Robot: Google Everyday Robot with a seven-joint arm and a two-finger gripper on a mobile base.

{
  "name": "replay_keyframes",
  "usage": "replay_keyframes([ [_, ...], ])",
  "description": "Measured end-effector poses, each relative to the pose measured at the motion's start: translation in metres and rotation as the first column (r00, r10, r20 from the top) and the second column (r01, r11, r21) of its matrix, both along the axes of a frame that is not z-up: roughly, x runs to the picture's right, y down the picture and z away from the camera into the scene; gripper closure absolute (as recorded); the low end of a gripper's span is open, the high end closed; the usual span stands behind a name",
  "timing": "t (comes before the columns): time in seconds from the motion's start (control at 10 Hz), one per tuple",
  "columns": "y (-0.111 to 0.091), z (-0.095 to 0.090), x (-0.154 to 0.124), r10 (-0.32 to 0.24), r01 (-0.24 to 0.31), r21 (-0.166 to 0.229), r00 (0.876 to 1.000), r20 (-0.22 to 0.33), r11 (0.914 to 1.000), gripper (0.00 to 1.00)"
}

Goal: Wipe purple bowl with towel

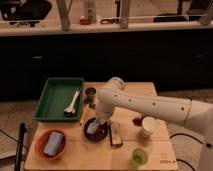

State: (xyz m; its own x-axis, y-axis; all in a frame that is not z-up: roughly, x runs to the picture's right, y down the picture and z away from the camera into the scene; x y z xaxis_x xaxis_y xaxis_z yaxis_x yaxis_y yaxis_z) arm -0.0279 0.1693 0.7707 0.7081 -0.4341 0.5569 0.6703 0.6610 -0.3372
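Observation:
The purple bowl (89,135) is dark and sits on the wooden table at the front middle. A pale blue towel (93,128) hangs over it. My gripper (101,121), at the end of the white arm (150,105), is above the bowl and holds the towel. The arm hides the bowl's far right rim.
A green tray (50,102) with a white utensil (72,102) is at the back left. An orange bowl (40,142) holding a grey-blue item, a metal cup (90,94), a white cup (148,126), a green cup (139,156) and a dark item (116,136) stand around the bowl.

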Motion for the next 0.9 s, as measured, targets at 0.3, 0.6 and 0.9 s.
replay_keyframes([
  [0.3,-0.005,0.005,-0.014,-0.037,0.037,0.004,0.999,0.02,0.9993,1.0],
  [0.6,0.001,-0.003,-0.045,-0.103,0.103,0.008,0.99,0.098,0.9947,1.0],
  [0.9,0.02,-0.019,-0.058,-0.154,0.155,0.006,0.974,0.165,0.9879,1.0],
])
